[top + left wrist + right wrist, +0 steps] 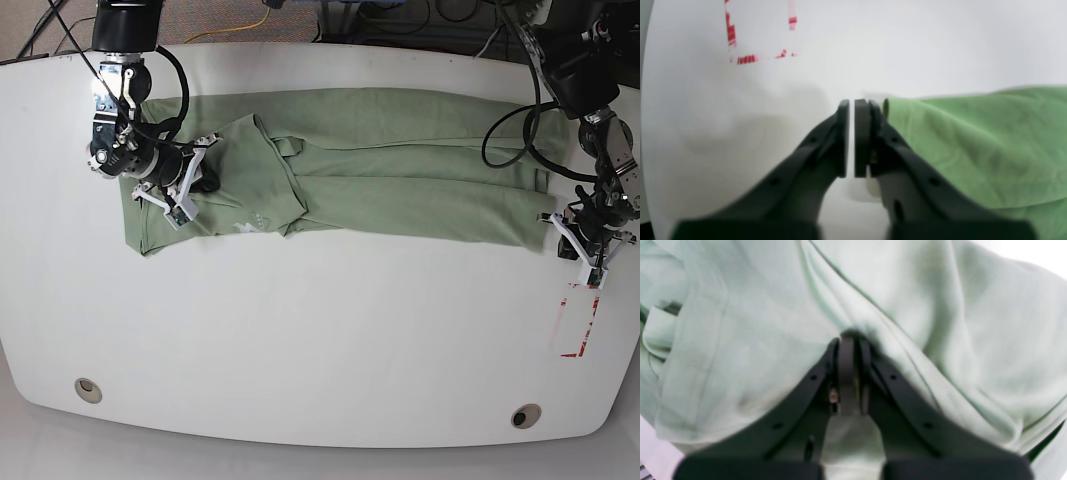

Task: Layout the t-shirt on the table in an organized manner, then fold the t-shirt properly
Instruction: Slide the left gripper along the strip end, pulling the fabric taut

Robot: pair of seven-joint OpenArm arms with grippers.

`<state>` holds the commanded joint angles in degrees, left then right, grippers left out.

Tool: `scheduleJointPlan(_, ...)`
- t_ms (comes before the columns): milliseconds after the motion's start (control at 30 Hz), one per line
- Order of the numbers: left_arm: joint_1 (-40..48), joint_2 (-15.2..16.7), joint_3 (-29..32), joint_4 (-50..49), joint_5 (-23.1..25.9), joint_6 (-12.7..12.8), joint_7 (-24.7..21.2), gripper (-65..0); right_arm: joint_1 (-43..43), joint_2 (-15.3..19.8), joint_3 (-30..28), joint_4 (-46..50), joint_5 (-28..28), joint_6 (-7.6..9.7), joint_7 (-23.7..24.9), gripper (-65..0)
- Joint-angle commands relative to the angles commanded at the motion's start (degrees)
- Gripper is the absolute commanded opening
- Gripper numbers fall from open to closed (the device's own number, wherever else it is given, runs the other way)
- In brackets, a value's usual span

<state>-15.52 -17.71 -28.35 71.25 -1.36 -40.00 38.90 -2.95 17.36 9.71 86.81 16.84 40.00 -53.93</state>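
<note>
The table (320,340), glossy white with two grommet holes (88,389) near its front edge and a red tape outline (577,325) at one side, carries the t-shirt (400,190) — pale green, lying as a long band across the far half, already doubled lengthwise by the look of it, with a sleeve and collar area bunched and overlapping toward the right arm's end. The right gripper (200,170) sits on that bunched end; its wrist view shows the fingers closed tight, their tips pressed into a dimple of cloth, though whether a fold is actually pinched between them cannot be told. The left gripper (851,106) is at the opposite end, just off the shirt's corner, fingers nearly together with only a thin sliver of white table showing between them and no cloth inside. The job appears to be at the folding stage, with the band not yet folded crosswise. The next move likely calls for the left gripper to part its fingers and take the corner beside it — and for the rumpled sleeve end to be smoothed first.
</note>
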Motion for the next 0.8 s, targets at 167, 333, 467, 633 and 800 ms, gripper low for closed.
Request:
scheduleJointPlan(167, -1.1, 0.0, -0.1, -2.6, 0.0, 0.0, 0.0, -33.6, 0.0, 0.0, 0.0, 0.0, 0.0, 0.00, 0.0, -62.3)
scheduleJointPlan(333, -1.1, 0.4, 0.3, -3.1, -0.1, 0.0, -0.1, -30.1, 0.0, 0.0, 0.0, 0.0, 0.0, 0.00, 0.0, -62.3)
scheduleJointPlan(467, -1.1, 1.5, 0.3, -3.1, -0.1, 0.0, -0.1, -30.0, 0.0, 0.0, 0.0, 0.0, 0.0, 0.00, 0.0, -62.3)
scheduleJointPlan(633, -1.1, 1.9, 0.4, -3.3, -0.1, 0.0, -0.1, -30.0, 0.0, 0.0, 0.0, 0.0, 0.0, 0.00, 0.0, -62.3)
scheduleJointPlan(800, -1.1, 2.5, 1.7, -5.9, -0.1, 0.0, -0.1, -30.0, 0.0, 0.0, 0.0, 0.0, 0.0, 0.00, 0.0, -62.3)
